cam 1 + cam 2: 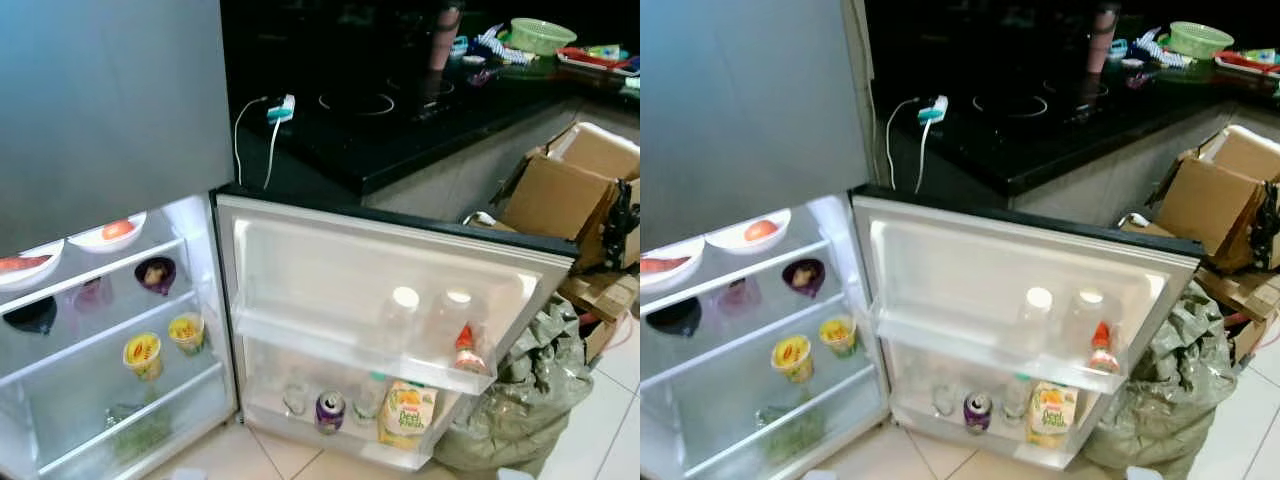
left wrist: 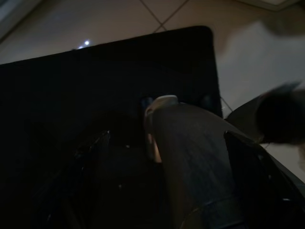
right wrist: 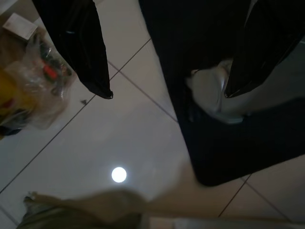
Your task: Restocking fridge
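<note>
The fridge [image 1: 200, 330] is seen standing open, its shelves at nine o'clock partly stocked: plates with fruit [image 1: 108, 233], dark bowls [image 1: 155, 272], two yellow cups [image 1: 143, 354]. At six o'clock the door racks [image 1: 350, 345] are already loaded with bottles [image 1: 400, 312], a can [image 1: 330, 410] and a juice carton [image 1: 406, 412]; room is left, so restocking is judged unfinished. A plastic bag [image 3: 28, 90] of groceries is spotted on the floor. The left gripper [image 2: 162, 181] is hung low in shadow, state impossible to tell. The right gripper [image 3: 167, 52] is hung toward the tiles, fingers [image 3: 86, 52] spread apart, nothing held.

The fridge [image 1: 110, 120] stands open, its door [image 1: 330, 270] swung wide with bottles, a can and a carton racked inside.
</note>
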Controlling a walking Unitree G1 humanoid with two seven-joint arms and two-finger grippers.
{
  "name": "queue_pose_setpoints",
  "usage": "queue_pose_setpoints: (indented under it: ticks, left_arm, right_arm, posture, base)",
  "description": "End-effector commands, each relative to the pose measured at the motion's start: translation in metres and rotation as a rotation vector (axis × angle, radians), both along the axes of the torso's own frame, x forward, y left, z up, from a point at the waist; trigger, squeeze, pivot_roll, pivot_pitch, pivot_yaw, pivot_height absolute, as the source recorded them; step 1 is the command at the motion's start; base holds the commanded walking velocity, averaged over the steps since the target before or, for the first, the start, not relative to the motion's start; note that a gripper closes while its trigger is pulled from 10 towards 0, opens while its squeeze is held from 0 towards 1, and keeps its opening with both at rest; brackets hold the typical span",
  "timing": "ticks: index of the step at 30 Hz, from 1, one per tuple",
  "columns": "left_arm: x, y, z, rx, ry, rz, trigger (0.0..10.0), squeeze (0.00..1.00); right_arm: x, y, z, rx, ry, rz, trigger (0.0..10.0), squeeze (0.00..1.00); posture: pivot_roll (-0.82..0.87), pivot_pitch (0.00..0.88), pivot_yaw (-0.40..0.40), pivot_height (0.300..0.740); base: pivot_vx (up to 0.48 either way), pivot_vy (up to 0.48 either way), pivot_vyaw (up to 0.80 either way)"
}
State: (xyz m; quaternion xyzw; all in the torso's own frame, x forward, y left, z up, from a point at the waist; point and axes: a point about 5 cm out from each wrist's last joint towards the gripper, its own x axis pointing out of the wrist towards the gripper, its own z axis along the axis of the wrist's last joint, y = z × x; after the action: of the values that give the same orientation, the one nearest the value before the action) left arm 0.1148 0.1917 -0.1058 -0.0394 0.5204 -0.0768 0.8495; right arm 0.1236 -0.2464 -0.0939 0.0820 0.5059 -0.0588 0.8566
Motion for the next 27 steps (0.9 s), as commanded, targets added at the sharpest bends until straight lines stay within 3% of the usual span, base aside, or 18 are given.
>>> queue_pose_setpoints:
  ticks: [1, 7, 16, 27]
  left_arm:
    - [-0.015, -0.007, -0.005, -0.018, 0.062, -0.015, 10.0, 0.0]
    - [-0.015, -0.007, -0.005, -0.017, 0.063, -0.013, 10.0, 0.0]
    - [-0.017, -0.008, -0.006, -0.023, 0.069, -0.006, 10.0, 0.0]
    - [-0.017, -0.007, -0.006, -0.017, 0.068, 0.02, 10.0, 0.0]
  right_arm:
    - [-0.001, -0.009, 0.002, -0.025, -0.002, -0.009, 10.0, 0.0]
    - [0.0, -0.011, 0.003, -0.017, -0.017, -0.012, 10.0, 0.0]
    - [0.002, -0.012, 0.005, -0.012, -0.033, -0.003, 10.0, 0.0]
    - [0.009, -0.021, 0.01, -0.024, -0.07, -0.04, 10.0, 0.0]
  posture:
    - [-0.03, 0.0, -0.054, 0.74]
    - [-0.03, 0.0, -0.054, 0.74]
    - [-0.03, 0.0, -0.056, 0.74]
    - [-0.03, 0.0, -0.056, 0.74]
  base:
    - [0.0, -0.461, 0.0]
    - [0.0, -0.461, 0.22]
    - [0.0, -0.455, 0.78]
    - [0.0, -0.023, 0.78]
